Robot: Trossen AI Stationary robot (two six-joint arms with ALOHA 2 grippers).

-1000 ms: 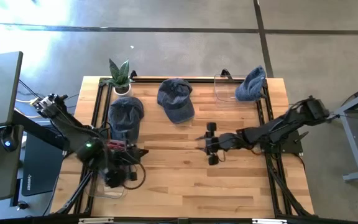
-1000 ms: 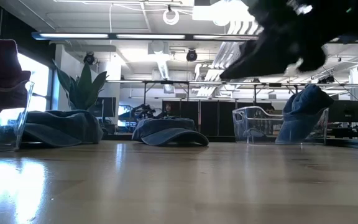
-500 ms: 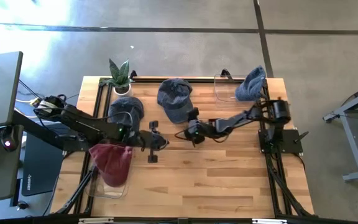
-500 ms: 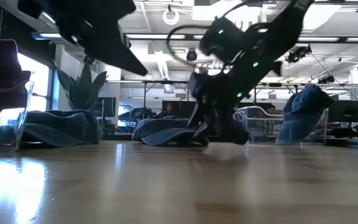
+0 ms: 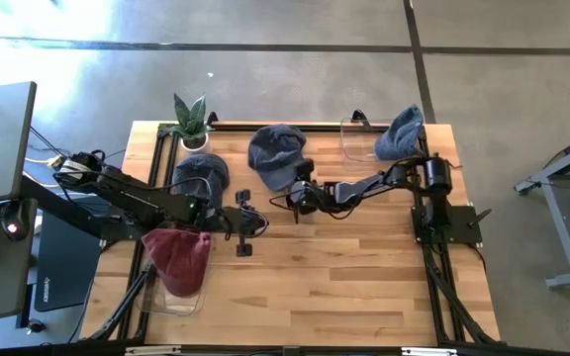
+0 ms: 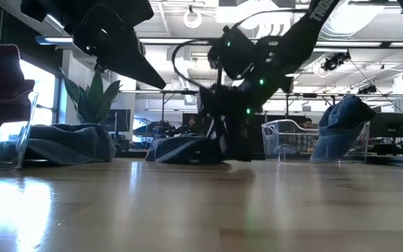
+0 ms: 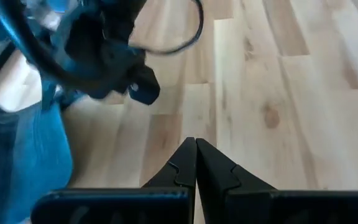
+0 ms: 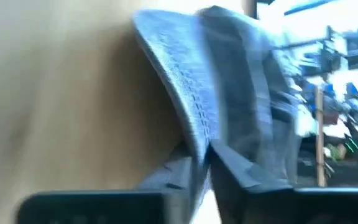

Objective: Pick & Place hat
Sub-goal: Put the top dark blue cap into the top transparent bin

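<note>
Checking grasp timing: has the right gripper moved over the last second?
Yes. In the high view the right gripper has moved from mid-table toward the potted plant, to the brim of the middle blue hat, where it is now closing.

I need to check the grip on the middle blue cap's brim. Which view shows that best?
The right wrist view: the right end effector is closing on the blue cap by its brim, seen close. The high view shows the cap's place on the table; the low view shows it largely behind the arm; the left wrist view doesn't show it clearly.
</note>
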